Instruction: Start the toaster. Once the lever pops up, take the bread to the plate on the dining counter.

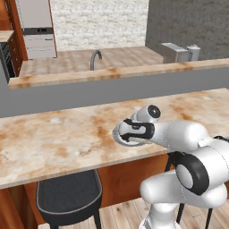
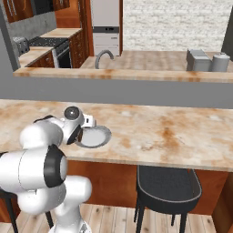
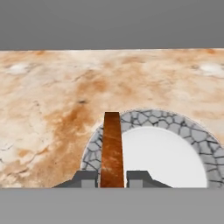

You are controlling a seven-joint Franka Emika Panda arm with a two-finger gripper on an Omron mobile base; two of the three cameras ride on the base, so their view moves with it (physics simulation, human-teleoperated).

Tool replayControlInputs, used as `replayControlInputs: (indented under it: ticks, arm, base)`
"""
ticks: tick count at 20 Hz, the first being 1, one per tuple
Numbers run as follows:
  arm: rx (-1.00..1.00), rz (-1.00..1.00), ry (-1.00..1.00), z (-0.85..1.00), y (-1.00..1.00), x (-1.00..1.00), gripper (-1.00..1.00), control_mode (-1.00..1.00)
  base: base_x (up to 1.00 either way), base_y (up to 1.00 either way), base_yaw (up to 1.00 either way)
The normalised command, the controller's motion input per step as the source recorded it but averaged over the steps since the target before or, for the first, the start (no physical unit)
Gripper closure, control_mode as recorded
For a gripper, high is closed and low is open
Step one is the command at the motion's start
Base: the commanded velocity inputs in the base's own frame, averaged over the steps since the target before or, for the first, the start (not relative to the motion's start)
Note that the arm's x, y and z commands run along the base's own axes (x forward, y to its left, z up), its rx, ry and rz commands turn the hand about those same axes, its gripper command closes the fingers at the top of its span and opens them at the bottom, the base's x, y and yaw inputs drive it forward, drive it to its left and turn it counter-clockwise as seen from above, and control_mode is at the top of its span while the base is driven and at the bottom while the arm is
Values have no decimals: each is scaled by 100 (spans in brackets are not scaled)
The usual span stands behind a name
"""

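Observation:
In the hand view my gripper (image 3: 112, 178) is shut on the bread (image 3: 112, 148), a thin brown slice seen edge-on and rising straight up between the two finger tips. Under it lies the plate (image 3: 175, 124), white in the middle with a grey stone-patterned rim, on the dining counter (image 3: 48, 109). The bread hangs over the plate's left part. From the left base view the hand (image 1: 134, 130) covers most of the plate (image 1: 117, 134); the right base view shows the plate (image 2: 96, 136) near the counter's front edge. The toaster (image 1: 174, 53) (image 2: 198, 60) stands far back on the kitchen counter.
A raised ledge on a grey wall (image 1: 112, 72) runs behind the dining counter. Beyond it a curved faucet (image 1: 95, 58) rises from the back counter. A dark stool (image 1: 69, 192) (image 2: 168, 184) stands under the counter's front edge. A metal canister (image 2: 220, 61) sits beside the toaster.

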Motion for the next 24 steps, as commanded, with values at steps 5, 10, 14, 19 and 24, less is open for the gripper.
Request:
replayControlInputs:
  ticks: [5,10,14,19,24]
  arm:
    - [0,0,-2,-11,0,18,100,-100]
    - [0,0,-2,-10,0,20,100,-100]
    - [0,0,-1,-16,0,17,100,-100]
    - [0,0,0,-20,1,11,100,-100]
    - [0,0,0,-4,0,5,100,-100]
  base:
    - [0,0,0]
    - [0,0,0]
    - [0,0,0]
    - [0,0,0]
    - [0,0,0]
